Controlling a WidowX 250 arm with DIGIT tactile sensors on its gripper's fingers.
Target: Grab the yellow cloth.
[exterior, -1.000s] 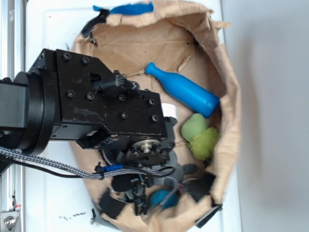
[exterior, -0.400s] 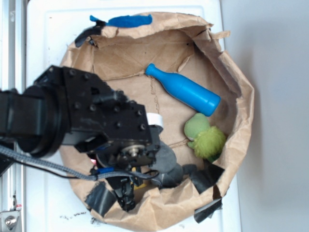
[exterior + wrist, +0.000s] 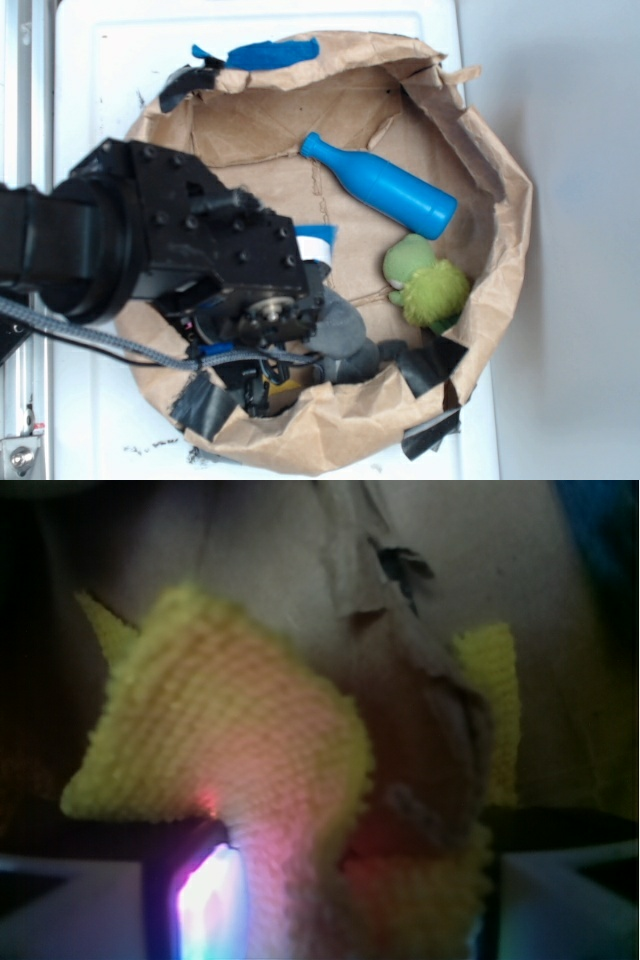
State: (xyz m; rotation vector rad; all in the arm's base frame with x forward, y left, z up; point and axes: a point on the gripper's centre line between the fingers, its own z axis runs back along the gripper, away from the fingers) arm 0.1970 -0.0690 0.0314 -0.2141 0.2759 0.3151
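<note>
The yellow cloth [image 3: 230,730] fills the wrist view, bunched and creased between the two fingers, with its corners fanning out beyond them over brown paper. My gripper [image 3: 350,910] is open around it, with a gap between the cloth and the left finger. From the exterior view the black arm reaches down into the near part of the paper bag. There the gripper [image 3: 262,385] is mostly hidden under the wrist, with only a sliver of the yellow cloth [image 3: 285,383] showing beside it.
The crumpled paper bag [image 3: 500,230] walls in everything. Inside lie a blue bottle [image 3: 380,187], a yellow-green plush toy [image 3: 428,285] and a grey plush [image 3: 345,335] right beside the wrist. Black tape [image 3: 425,365] patches the near rim. A blue felt strip [image 3: 270,52] lies on the far rim.
The arm has swung left and dropped toward the bag's near edge. Over the last half second it has barely moved, and the bag rim has shifted slightly.
</note>
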